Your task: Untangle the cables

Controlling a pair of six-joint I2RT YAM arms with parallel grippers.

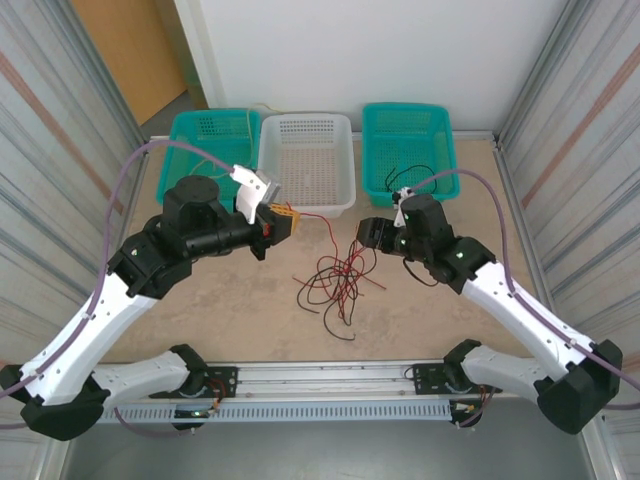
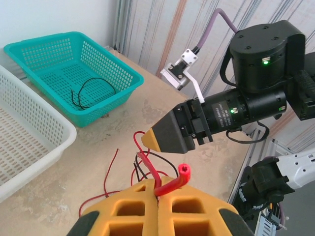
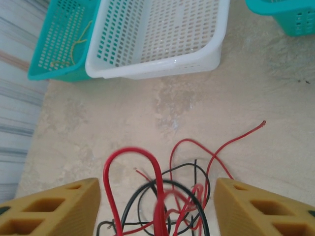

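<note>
Two teal baskets (image 1: 190, 130) flank one white basket (image 1: 305, 150) on a beige, metal-walled counter (image 1: 220, 310). Before it lie tangled cables (image 1: 338, 278); left gripper (image 2: 157, 194) jaws pinch one, right gripper (image 3: 157, 191) jaws open.

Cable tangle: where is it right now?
In the top view the cable tangle lies centrally on the table, on the near side of the white basket, closer to the right pincer than to the left pincer, which grips one red strand.

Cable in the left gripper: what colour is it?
Red. The cable shows best in the left wrist view.
</note>
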